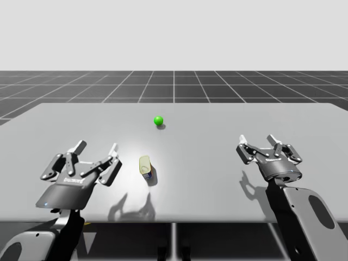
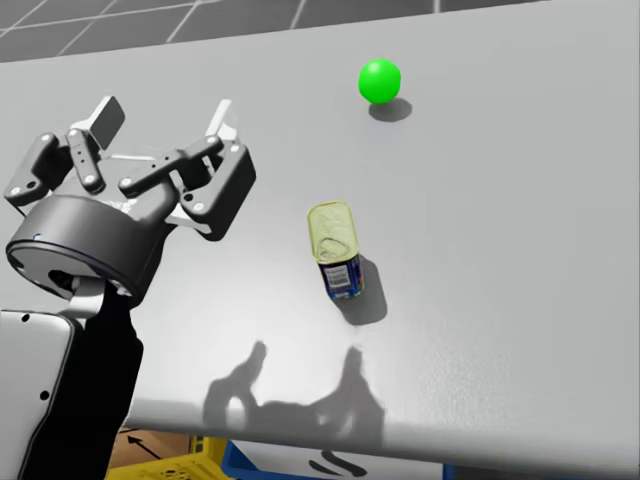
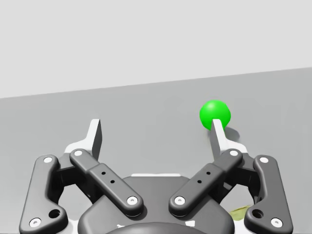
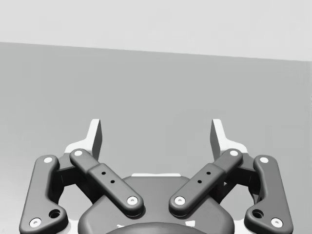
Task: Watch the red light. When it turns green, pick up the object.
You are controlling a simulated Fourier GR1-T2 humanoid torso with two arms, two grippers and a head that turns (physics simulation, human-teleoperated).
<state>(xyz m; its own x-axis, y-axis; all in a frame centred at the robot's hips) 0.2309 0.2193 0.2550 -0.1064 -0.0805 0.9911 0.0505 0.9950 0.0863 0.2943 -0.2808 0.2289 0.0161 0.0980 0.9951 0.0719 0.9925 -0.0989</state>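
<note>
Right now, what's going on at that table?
The light shows green, so the pickup can go ahead. Nothing is held yet: the small blue can with a pale lid sits untouched on the table. My left gripper hovers open just beside it. My right gripper is open too, well off to the other side.

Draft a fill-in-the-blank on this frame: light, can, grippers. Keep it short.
1. My left gripper and right gripper both have their fingers ____, with nothing between them.
2. The round light on the table glows ____.
3. The blue-labelled tin can stands on the table closer to my ____ arm.
4. In the high view the can stands ____ to me than the light does.

Missing words: open; green; left; nearer
</note>
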